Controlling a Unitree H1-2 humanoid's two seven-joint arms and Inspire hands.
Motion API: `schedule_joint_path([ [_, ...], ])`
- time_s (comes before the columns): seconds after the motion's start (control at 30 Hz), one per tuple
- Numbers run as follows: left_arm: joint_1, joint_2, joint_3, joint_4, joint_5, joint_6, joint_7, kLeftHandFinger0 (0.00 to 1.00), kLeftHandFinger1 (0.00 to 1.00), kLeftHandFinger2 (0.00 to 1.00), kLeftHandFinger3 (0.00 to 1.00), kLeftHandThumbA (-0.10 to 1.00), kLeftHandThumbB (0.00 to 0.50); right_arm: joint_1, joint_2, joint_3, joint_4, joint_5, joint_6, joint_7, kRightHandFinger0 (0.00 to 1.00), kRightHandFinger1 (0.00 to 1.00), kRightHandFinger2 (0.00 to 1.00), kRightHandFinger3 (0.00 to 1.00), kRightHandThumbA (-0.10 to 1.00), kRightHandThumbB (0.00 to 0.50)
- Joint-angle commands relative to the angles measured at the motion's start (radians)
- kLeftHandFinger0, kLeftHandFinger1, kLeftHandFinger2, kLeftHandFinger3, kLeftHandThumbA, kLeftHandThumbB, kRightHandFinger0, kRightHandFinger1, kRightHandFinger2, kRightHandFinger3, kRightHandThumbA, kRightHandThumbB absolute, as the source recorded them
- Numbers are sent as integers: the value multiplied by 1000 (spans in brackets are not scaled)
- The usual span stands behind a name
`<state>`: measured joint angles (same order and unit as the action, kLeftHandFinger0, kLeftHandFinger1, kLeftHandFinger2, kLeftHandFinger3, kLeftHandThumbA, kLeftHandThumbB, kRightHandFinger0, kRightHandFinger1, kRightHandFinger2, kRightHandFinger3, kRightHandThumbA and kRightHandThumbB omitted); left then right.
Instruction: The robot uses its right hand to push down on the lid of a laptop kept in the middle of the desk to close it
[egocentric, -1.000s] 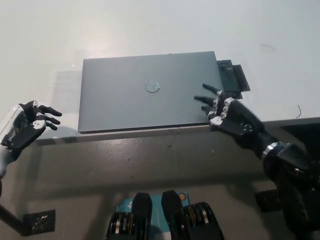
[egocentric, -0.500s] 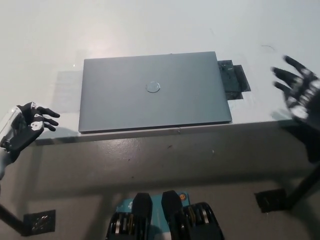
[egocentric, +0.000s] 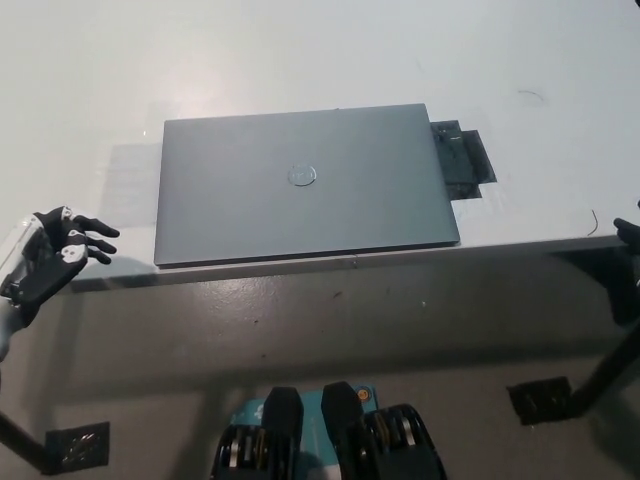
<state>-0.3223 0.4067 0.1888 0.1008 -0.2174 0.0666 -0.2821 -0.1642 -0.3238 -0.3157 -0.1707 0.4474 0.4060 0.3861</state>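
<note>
White worktop: glossy surface, near edge running across the view. Dark flat rectangular mat: lies on the worktop toward its right side. Grey floor: below the worktop's near edge. Small black square plate: on the floor, far left.

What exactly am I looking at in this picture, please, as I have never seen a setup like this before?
This is one view from a camera on a humanoid robot's head, looking steeply down at a white desk. A grey laptop lies on the desk near its front edge, with its lid flat and closed. A dark flat object shows beside the laptop's right edge; I cannot tell what it is. The robot's left hand hovers at the lower left, above the desk, its fingers apart and holding nothing. Only a sliver of the black right hand shows at the right edge, so I cannot tell its state. Nothing is held.
</note>
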Motion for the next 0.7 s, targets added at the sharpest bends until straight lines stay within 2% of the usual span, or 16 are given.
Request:
schedule_joint_path([
  [0.0, -16, 38, 19, -8, -24, -29, -16, 498, 479, 519, 507, -100, 109, -15, -22, -10, 12, 6, -74, -8, 1000, 1000, 892, 1000, 207, 192],
  [0.23, -11, 35, 20, -18, -18, -30, -9, 508, 480, 530, 495, -100, 104, -17, -15, -11, 20, 17, -48, -25, 1000, 1000, 886, 1000, 196, 242],
  [0.43, -8, 25, 19, 0, -21, -58, -10, 514, 488, 537, 489, -100, 95, -27, -39, -2, 22, -10, -58, -28, 1000, 1000, 887, 1000, 240, 247],
  [0.53, -8, 19, 21, -4, -25, -60, -6, 503, 472, 519, 479, -100, 93, -29, -40, -4, 18, -4, -55, -31, 1000, 1000, 880, 1000, 233, 251],
  [0.67, -1, 19, 18, -8, -13, -68, 1, 525, 490, 544, 489, -100, 94, -38, -51, -2, 19, 5, -57, -19, 1000, 1000, 890, 1000, 221, 249],
])
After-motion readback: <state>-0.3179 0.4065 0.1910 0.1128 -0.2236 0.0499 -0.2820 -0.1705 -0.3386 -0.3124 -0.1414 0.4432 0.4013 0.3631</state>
